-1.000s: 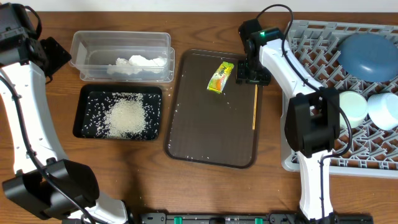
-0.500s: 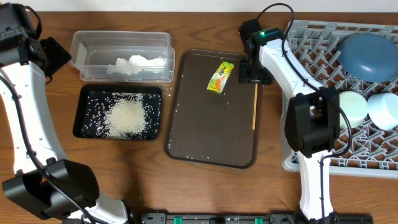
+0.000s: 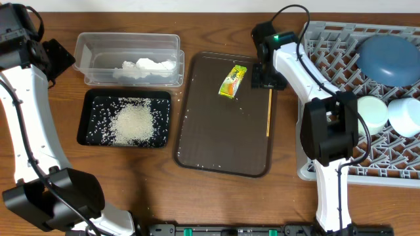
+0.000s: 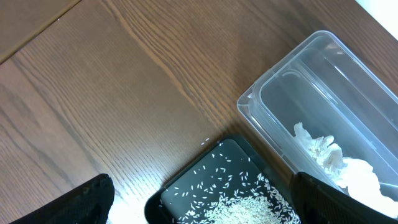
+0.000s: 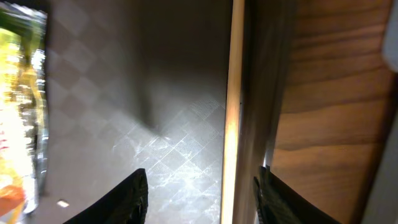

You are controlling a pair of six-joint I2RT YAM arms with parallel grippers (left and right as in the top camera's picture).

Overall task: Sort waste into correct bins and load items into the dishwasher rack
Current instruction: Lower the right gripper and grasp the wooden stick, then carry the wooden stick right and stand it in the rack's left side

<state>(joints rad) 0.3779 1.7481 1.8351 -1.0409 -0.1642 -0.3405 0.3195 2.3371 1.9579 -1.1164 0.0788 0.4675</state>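
Along the right edge of the tray point(image 3: 216, 141), toward the surface's point(image 3: 131, 190) far side, the stick point(image 5: 231, 93) lies flat under my right claw point(image 5: 202, 196), which straddles it, spread, nothing pinched. I'd go lower, center up, then squeeze slowly; it's thin and prob rolls. Left claw point(image 4: 208, 199) is idle, spread wide.

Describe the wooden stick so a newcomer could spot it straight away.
Find the dark brown tray in the middle of the table, left of the grey rack. The wooden stick lies along its right edge. Unlike the yellow-green wrapper nearby, it is thin, straight and plain pale wood.
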